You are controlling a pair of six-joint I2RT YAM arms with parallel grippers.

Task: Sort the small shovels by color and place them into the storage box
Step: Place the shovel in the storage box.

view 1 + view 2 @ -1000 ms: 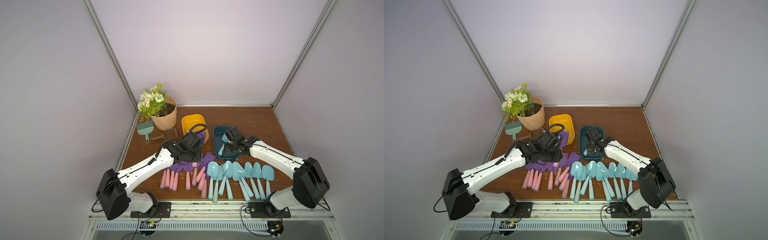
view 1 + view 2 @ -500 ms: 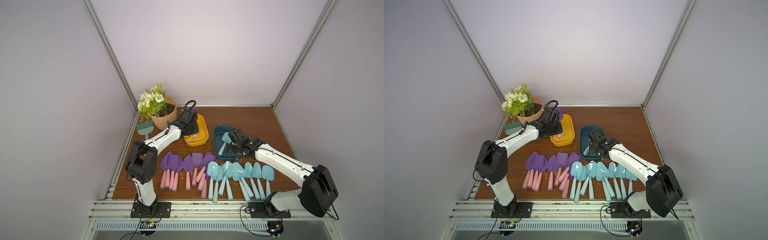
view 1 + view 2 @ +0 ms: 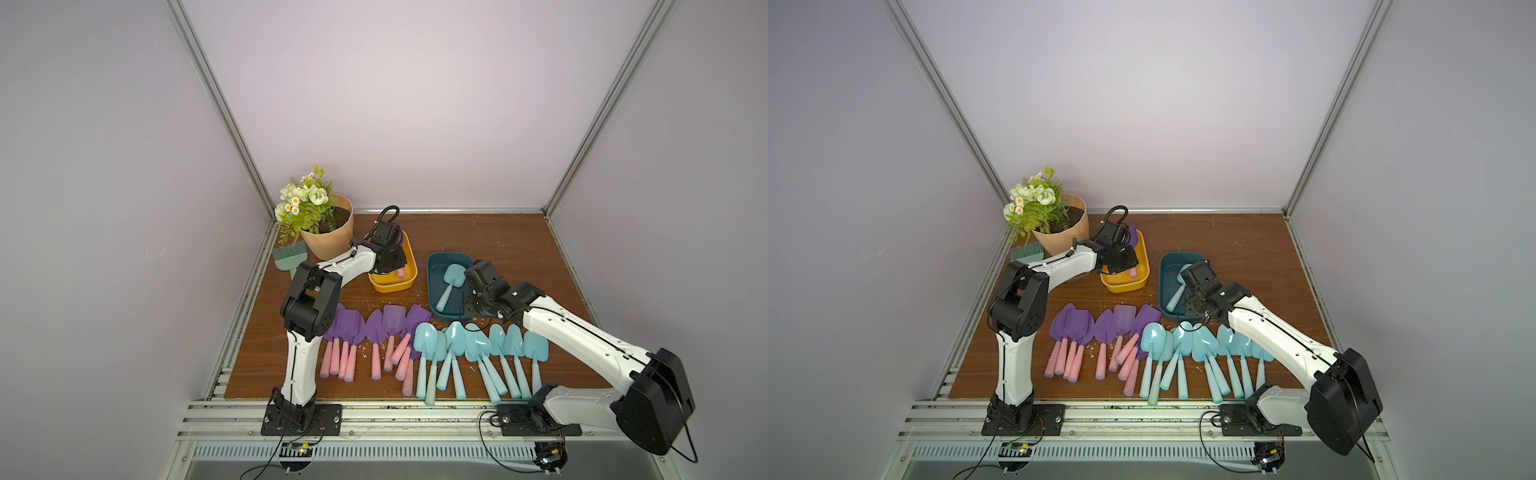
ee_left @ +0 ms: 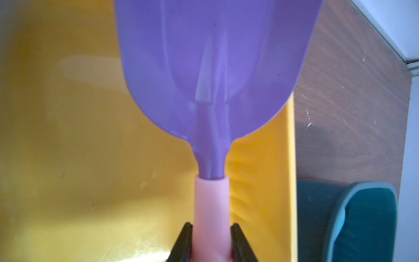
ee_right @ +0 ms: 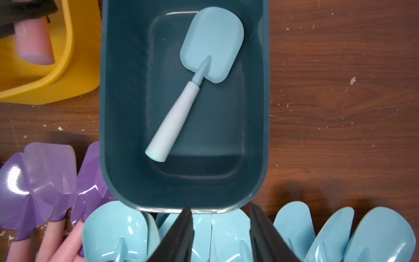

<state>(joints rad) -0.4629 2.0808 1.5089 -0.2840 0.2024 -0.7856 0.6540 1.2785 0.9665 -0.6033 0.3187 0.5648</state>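
While the purple shovel is pinched by its pink handle in the left gripper over the yellow box, its blade appears to overhang the twelve-o'clock rim; released so, it could be tipped out onto the table; the right gripper is held spread and empty at about five o'clock of the teal box, where one blue shovel lies; no writing can be read.

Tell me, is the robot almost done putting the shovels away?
Not nearly. One blue shovel lies in the dark box. The left hand holds a purple shovel over the yellow box. The right hand is empty. The purple row and blue row wait on the table.
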